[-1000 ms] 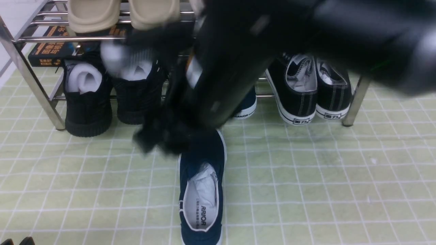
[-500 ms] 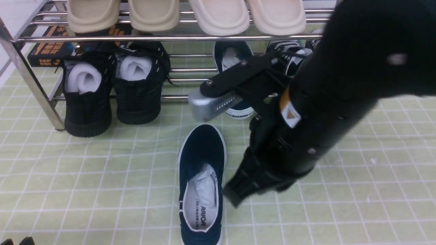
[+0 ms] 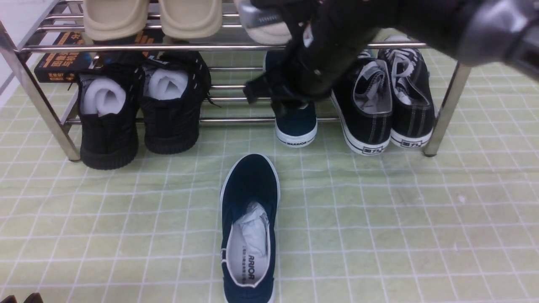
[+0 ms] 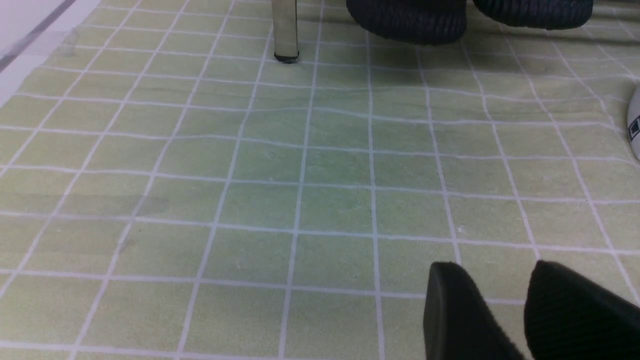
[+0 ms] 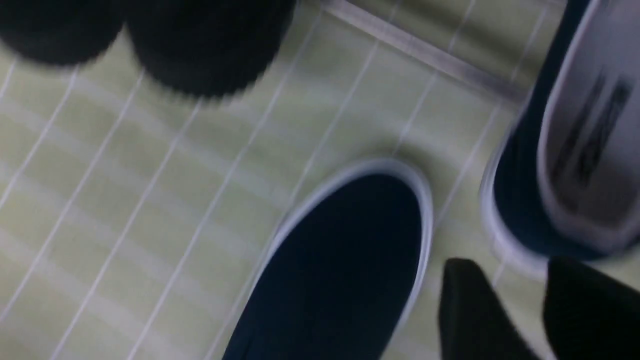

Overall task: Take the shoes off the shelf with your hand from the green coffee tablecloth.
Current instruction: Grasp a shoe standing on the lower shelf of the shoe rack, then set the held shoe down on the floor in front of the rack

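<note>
**Navy slip-on, first** [image 3: 249,227]: off the shelf [image 3: 126,47], flat on the green coffee tablecloth [image 3: 379,219]. Toe to 12 o'clock, heel to 6; white paper stuffing and white insole show.

**Navy slip-on, second** [image 3: 296,124]: on the lower tier, at 1 o'clock from the first and apart from it. The WARRIOR-marked sole end faces 6 o'clock and reaches past the front bar. Its far half is hidden by the right arm [image 3: 332,50].

**Right claw** [image 5: 505,270]: fingers spread, nothing between them; above the cloth between the two slip-ons, touching neither. Picture blurred.

**Left claw** [image 4: 492,272]: fingers parted, empty, low over bare cloth.

**Other stock**: black knit shoes [image 3: 109,122] at 10 o'clock of the first slip-on, black lace-up sneakers [image 3: 379,109] at 1 o'clock, beige slippers [image 3: 151,17] on the upper tier.
</note>
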Robot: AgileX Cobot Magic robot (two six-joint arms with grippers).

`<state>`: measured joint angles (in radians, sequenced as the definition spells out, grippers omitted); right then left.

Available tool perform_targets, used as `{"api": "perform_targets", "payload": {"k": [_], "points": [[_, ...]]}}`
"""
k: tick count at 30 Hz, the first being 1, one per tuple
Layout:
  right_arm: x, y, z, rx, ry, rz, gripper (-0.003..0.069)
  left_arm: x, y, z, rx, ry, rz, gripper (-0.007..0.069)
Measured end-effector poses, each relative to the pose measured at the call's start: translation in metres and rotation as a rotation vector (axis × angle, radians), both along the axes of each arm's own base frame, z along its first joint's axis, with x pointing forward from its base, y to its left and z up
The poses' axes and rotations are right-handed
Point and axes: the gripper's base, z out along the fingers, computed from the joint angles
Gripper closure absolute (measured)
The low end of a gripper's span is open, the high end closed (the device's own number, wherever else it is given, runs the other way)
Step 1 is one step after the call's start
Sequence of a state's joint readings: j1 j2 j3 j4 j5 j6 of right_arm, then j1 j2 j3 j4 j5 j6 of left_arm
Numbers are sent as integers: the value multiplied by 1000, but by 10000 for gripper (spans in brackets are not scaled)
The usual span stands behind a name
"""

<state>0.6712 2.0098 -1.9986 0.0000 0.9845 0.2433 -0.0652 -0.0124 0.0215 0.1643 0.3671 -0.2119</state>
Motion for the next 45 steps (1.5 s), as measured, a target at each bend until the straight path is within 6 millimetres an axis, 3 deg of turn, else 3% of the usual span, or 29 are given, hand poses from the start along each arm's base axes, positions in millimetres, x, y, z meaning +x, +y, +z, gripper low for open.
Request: {"api": "perform_targets", "payload": {"k": [6, 14, 16, 20, 25, 27, 35, 45], "points": [[33, 10, -34, -30, -102, -10, 223, 0, 0, 0, 0, 0, 0, 383], [50, 18, -65, -83, -170, 7, 200, 0, 0, 0, 0, 0, 0, 383], [57, 18, -78, -130, -200, 5, 225, 0, 0, 0, 0, 0, 0, 383], [62, 17, -82, -153, -232, -27, 286, 0, 0, 0, 1, 0, 0, 383], [62, 15, -84, -158, -201, -75, 550, 0, 0, 0, 1, 0, 0, 383], [59, 16, -82, -160, -174, -85, 630, 0, 0, 0, 1, 0, 0, 383], [41, 5, -53, -139, -59, -100, 631, 0, 0, 0, 1, 0, 0, 383], [-24, -14, 20, -102, 145, 160, 631, 0, 0, 0, 2, 0, 0, 383]]}}
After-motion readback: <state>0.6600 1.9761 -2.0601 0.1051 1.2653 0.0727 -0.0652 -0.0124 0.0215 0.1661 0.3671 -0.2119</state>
